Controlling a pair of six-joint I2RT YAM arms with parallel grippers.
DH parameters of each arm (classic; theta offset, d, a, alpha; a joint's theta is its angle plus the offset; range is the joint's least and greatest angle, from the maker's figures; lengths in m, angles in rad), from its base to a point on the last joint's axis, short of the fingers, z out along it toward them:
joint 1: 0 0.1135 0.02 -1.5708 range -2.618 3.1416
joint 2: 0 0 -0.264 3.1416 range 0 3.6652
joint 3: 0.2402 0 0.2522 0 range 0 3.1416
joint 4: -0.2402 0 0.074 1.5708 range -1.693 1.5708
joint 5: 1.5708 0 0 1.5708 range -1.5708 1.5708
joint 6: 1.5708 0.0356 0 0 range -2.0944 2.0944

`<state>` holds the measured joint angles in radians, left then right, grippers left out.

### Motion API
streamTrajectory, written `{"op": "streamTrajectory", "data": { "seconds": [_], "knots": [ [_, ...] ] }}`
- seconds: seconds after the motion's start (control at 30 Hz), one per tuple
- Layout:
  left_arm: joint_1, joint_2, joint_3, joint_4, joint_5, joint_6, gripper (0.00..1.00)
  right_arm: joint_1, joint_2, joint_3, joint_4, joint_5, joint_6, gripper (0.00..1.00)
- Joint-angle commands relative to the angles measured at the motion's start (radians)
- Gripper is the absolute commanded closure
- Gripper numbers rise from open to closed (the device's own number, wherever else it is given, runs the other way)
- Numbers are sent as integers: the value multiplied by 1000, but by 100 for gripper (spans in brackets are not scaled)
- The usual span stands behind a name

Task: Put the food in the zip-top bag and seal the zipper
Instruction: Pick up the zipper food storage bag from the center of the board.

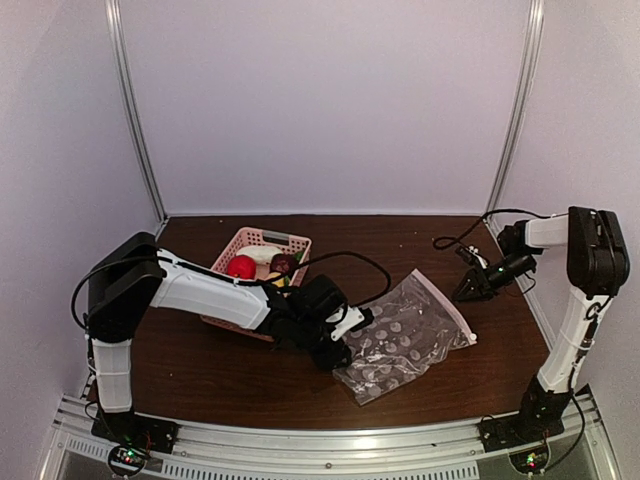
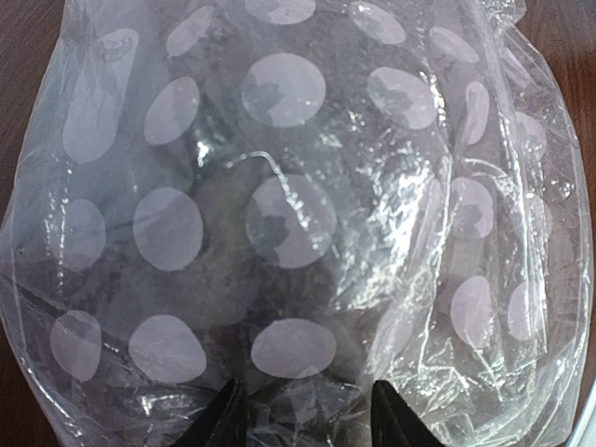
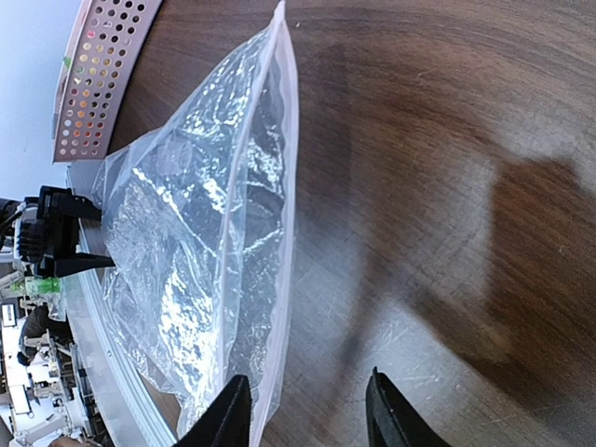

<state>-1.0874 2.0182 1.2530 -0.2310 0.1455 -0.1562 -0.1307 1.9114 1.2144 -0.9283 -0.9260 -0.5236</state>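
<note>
The left arm is stretched low across the table (image 1: 200, 385). The left gripper (image 1: 345, 345) is pressed to the left end of the zip-top bag (image 1: 410, 335), which lies flat, and its jaws are set partly apart with crinkled plastic between them. The right arm is folded upright, and the right gripper (image 1: 470, 287) is poised just beside the bag's far corner, half open and empty. The food (image 1: 241, 266) is seen in the pink basket (image 1: 285, 238).

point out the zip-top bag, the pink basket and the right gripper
zip-top bag (image 1: 405, 335), top external view, middle of the dotted clear plastic
pink basket (image 1: 275, 237), top external view, far rim
right gripper (image 1: 464, 291), top external view, midway between its fingertips
</note>
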Motion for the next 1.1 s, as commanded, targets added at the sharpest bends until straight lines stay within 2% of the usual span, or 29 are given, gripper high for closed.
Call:
{"op": "streamTrajectory", "data": {
  "seconds": [0.0, 0.13, 0.33, 0.5, 0.53, 0.6, 0.77, 0.83, 1.0, 1.07],
  "knots": [
    [3, 21, -6, 39, -5, -7, 55, 1, 15, -3, 81, 43, 68, 57],
    [5, 21, -9, 41, -7, -9, 55, 18, 41, -5, 71, 51, 56, 57],
    [4, 22, -10, 47, -5, -11, 55, 51, 48, 0, -34, -7, -60, 53],
    [4, 26, -8, 50, -7, -9, 55, 63, 64, 11, -97, -46, -115, 54],
    [5, 27, -8, 50, -6, -9, 55, 66, 70, 13, -104, -49, -121, 57],
    [4, 28, -8, 50, -8, -9, 55, 69, 78, 14, -107, -53, -123, 68],
    [4, 26, -14, 60, -21, -8, 54, 69, 75, 22, -111, -61, -119, 100],
    [5, 21, -22, 82, -36, -7, 53, 69, 62, 26, -105, -58, -104, 100],
    [4, -45, -21, 124, -94, 5, 43, 69, -59, 77, -64, 49, 6, 100],
    [4, -100, -19, 143, -128, 9, 30, 69, -138, 166, -67, 116, 55, 100]
  ]
}}
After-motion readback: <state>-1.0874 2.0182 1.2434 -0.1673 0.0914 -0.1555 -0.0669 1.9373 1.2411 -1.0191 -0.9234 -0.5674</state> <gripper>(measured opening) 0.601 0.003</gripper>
